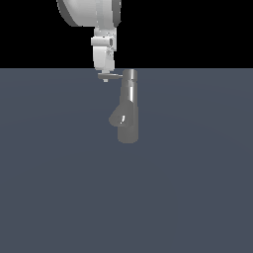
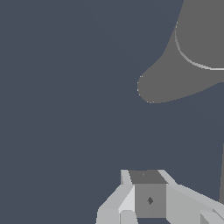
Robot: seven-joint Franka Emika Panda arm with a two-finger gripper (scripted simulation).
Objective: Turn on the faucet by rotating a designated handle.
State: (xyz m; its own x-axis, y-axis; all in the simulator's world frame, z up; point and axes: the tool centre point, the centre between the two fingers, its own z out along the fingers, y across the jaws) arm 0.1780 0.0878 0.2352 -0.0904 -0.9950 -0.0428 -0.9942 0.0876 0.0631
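Note:
The faucet is a glossy grey upright column with a stubby angled spout low on the side toward the exterior view's left. The handle is a thin grey lever that sticks out from the top cap toward the exterior view's left. My gripper hangs straight down from above, its fingertips level with the handle's outer end and touching or right beside it. The wrist view shows the faucet and its spout from above. There the fingers sit together with no gap. The handle is not clear in that view.
The faucet stands on a flat dark blue-grey floor. The white arm link hangs above the faucet at the top of the exterior view.

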